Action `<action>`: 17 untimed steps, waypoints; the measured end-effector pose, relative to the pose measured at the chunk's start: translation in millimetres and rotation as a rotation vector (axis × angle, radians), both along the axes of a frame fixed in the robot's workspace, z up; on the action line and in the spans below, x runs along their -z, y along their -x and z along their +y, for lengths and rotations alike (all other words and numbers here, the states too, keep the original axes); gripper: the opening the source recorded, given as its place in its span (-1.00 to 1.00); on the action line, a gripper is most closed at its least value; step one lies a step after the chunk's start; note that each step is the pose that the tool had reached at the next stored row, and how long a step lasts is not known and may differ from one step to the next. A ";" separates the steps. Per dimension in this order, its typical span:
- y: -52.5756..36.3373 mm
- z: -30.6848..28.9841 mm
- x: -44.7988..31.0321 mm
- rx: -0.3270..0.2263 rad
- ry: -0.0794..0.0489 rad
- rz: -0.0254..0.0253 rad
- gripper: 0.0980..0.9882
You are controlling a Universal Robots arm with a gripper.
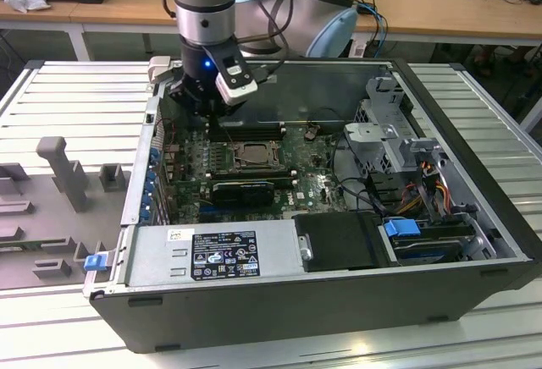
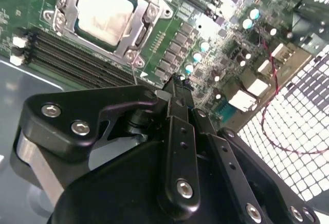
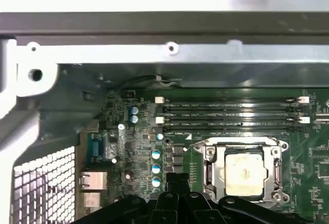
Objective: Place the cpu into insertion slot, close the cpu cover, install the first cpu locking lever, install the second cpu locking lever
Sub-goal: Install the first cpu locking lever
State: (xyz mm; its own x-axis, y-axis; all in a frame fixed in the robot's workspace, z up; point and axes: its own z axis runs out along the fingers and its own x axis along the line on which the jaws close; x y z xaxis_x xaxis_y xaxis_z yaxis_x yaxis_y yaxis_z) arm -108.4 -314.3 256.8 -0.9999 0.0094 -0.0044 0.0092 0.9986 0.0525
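Gripper (image 1: 212, 115) hovers at the exterior view's upper left, jaws closed, holding nothing.
The cpu (image 3: 245, 173) lies framed by the cpu cover (image 3: 208, 169), with the fingertips (image 3: 177, 182) just beside the cover's edge.

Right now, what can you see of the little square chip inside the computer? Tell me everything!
The cpu is a small flat square, pale silvery-beige, with a dull, slightly blotchy top that looks like metal. It lies flat in the insertion slot on the green board. The cpu cover, a thin silvery frame, lies round its edges and leaves its middle bare. The gripper is off to one side, not touching it.
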 end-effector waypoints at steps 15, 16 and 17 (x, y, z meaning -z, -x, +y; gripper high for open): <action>-8.0 23.9 0.0 0.000 -0.002 0.0000 -0.98; -10.9 23.9 0.1 0.000 -0.002 0.0005 -0.98; -13.1 23.9 0.1 0.000 -0.002 0.0010 -0.98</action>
